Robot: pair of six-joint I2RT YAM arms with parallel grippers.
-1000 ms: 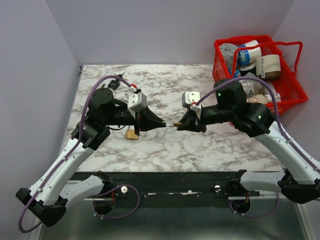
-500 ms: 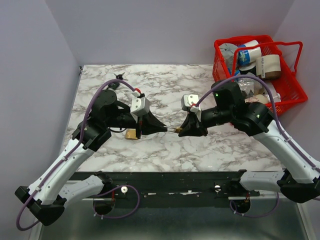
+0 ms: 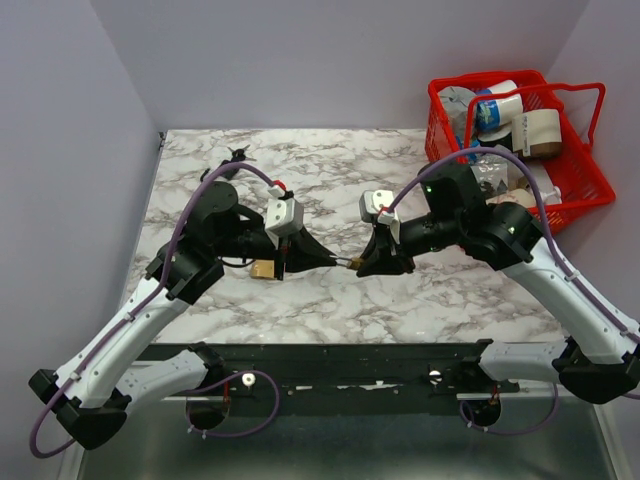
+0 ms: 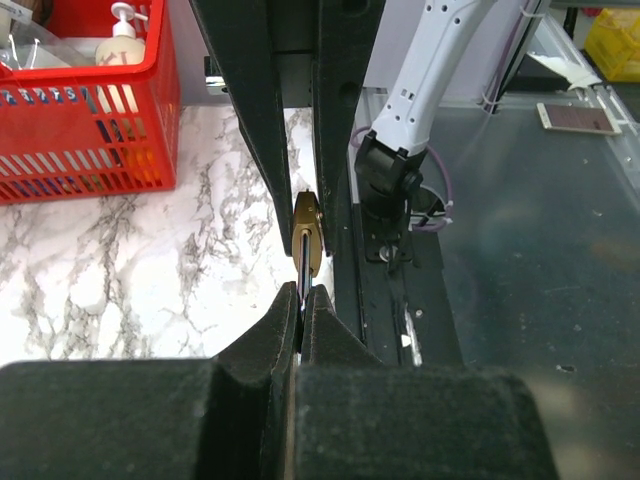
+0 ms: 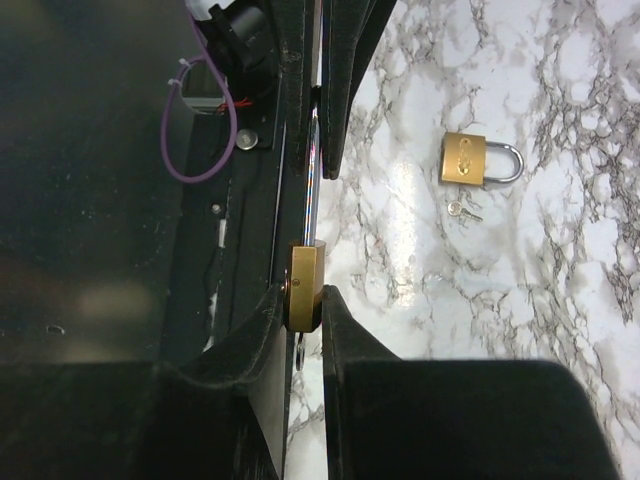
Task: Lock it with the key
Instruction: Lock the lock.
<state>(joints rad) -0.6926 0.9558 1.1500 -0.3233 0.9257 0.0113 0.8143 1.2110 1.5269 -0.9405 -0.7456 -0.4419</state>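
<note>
Two-handed work: nearest, the right gripper point(image 5: 303, 300) clamps a brass padlock point(image 5: 302, 285) edge-on, presenting its keyway. Just beyond the padlock, its shackle point(image 5: 314, 180) reaches out, pinched by the left gripper point(image 4: 302, 305).

At the centre of the table point(image 3: 450, 290), the left gripper point(image 3: 333, 258) and right gripper point(image 3: 360, 264) face tip to tip. The held padlock's shackle runs between them. The loose padlock point(image 3: 263, 268) lies left of both. The basket point(image 3: 585, 165) stands far right.

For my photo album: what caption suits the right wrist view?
Right fingers clamp a brass padlock as the left fingers hold its shackle.
</note>
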